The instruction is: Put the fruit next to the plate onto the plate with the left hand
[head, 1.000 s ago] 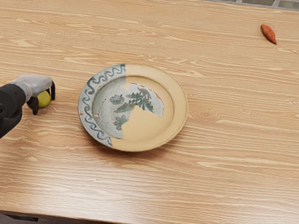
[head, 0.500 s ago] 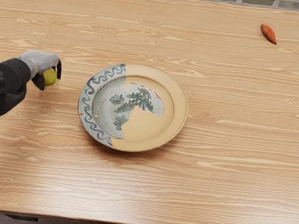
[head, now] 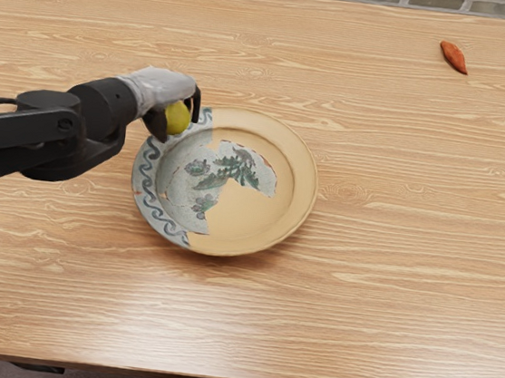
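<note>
Left hand (head: 161,93) is curled around the yellow-green fruit (head: 178,118), holding it over the upper-left rim of the plate (head: 300,187), left of frame centre. Pick-up looks done; moving further inward and releasing remain. Half hidden, the fruit seems round, with no clear long axis.

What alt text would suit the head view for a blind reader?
The left robot hand holds a yellow-green fruit at the upper-left rim of a patterned plate on a wooden table. A small orange-red object lies near the table's far right corner.
</note>
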`<state>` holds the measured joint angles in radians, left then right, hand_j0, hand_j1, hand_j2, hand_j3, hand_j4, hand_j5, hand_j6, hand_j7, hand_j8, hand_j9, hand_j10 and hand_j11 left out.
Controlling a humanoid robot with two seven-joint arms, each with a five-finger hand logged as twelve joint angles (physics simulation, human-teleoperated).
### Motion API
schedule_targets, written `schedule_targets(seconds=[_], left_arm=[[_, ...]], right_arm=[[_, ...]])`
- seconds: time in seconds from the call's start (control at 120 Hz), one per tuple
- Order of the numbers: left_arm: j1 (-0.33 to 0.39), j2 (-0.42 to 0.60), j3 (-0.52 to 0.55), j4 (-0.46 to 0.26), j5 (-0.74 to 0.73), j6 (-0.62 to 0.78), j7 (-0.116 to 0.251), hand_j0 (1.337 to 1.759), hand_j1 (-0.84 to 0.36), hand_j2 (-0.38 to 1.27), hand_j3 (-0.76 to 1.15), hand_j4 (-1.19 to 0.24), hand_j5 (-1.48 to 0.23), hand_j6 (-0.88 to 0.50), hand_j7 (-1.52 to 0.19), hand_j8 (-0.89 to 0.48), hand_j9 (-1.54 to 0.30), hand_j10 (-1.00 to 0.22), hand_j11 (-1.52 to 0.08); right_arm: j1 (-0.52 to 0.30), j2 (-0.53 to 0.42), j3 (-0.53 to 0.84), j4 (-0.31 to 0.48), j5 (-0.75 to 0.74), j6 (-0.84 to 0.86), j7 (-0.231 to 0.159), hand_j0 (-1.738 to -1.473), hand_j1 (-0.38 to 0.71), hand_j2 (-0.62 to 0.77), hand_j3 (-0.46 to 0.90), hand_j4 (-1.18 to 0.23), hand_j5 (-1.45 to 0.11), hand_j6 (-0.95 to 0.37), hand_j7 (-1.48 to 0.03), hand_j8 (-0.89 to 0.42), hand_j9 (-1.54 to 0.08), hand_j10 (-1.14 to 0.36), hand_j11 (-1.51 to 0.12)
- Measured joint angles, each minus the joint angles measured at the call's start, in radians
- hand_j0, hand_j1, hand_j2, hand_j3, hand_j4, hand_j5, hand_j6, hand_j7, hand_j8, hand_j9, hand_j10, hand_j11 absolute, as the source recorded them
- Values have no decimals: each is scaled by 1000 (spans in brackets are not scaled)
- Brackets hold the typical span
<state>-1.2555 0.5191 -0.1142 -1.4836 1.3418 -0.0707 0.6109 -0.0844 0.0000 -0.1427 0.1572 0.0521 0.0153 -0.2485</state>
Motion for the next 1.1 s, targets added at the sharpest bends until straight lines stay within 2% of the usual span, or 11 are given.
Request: schedule_targets(seconds=[0.1,0.192,0.5,0.642,0.783,0.85,0.975,1.1], left_arm=[[10,-71,-3,-22,2,-1,0,1656,-263,149,1,-591,-831,-425,-806,-457,-805,-606,-806],[32,-92,5,-28,4,-3,0,1656,-263,148,1,-588,-830,-422,-804,-453,-805,-602,-806],[51,-96,58,-28,5,-10,0,1655,-253,135,0,-570,-793,-434,-778,-461,-777,-580,-778],[45,-90,52,-30,-30,-7,0,1657,-48,85,0,-366,-501,-298,-494,-312,-493,-371,-493],[37,-57,14,-30,-110,-10,0,1657,107,51,0,-222,-300,-188,-296,-195,-295,-224,-295],[40,7,-54,-30,-220,-81,0,1658,165,39,0,-168,-226,-144,-223,-149,-223,-170,-223],[48,231,-276,-30,-582,-380,0,1658,237,24,0,-104,-137,-91,-136,-94,-136,-104,-136],[47,388,-366,-30,-884,-492,0,1658,276,16,0,-68,-89,-62,-88,-63,-87,-68,-87]], right_arm=[[0,0,0,0,0,0,0,-1658,-349,0,0,0,0,0,0,0,0,0,0],[0,0,0,0,0,0,0,-1658,-349,0,0,0,0,0,0,0,0,0,0],[0,0,0,0,0,0,0,-1658,-349,0,0,0,0,0,0,0,0,0,0],[0,0,0,0,0,0,0,-1658,-349,0,0,0,0,0,0,0,0,0,0],[0,0,0,1,0,0,0,-1658,-349,0,0,0,0,0,0,0,0,0,0],[0,0,0,1,0,0,0,-1658,-349,0,0,0,0,0,0,0,0,0,0],[0,0,0,1,0,0,0,-1658,-349,0,0,0,0,0,0,0,0,0,0],[0,0,0,1,0,1,0,-1658,-349,0,0,0,0,0,0,0,0,0,0]])
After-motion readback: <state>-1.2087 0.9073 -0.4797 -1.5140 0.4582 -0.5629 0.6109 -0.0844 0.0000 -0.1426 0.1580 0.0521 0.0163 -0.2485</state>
